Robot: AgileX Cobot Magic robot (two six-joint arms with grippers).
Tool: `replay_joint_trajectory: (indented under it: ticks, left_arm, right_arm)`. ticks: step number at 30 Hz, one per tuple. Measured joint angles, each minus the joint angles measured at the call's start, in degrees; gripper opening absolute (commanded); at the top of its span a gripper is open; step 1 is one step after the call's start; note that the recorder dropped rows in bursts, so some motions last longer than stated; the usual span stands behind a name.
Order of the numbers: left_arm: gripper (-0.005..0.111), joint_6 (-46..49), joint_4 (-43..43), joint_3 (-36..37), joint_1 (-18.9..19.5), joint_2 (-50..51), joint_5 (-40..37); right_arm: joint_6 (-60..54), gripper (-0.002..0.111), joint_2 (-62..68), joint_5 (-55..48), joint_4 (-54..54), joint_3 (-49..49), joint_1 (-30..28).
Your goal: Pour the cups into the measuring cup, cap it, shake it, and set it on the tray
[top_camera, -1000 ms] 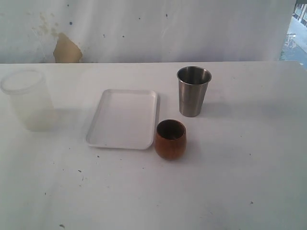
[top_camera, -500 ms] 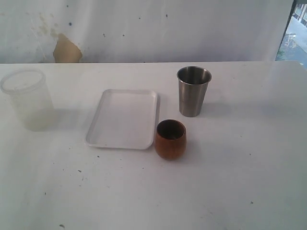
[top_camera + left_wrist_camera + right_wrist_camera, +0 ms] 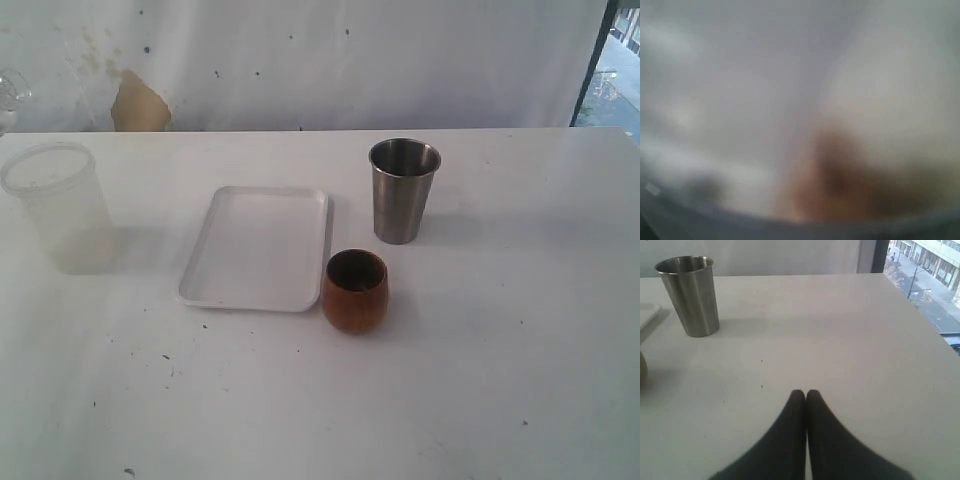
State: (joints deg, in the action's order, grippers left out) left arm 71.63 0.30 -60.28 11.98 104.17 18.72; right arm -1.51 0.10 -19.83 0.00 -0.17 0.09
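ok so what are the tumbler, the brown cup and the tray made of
Tumbler: looks like stainless steel, brushed grey with a soft sheen and a thin rim.
Brown cup: probably wood, warm reddish brown, smooth satin surface, dark inside.
Tray: white and matte, likely plastic or melamine; the look leaves that open.

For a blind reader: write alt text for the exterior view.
A white tray lies on a white table, a steel tumbler and a brown wooden cup to its right, a frosted plastic cup far left.
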Motion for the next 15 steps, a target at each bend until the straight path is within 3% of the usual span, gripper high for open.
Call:
replay_joint_trajectory:
  ticks: [15]
  left_arm:
    - [0.0, 15.55, 0.33, -1.61, 0.0, 0.0, -0.25]
  right_arm:
    - [0.0, 0.0, 0.0, 0.0, 0.0, 0.0, 0.0]
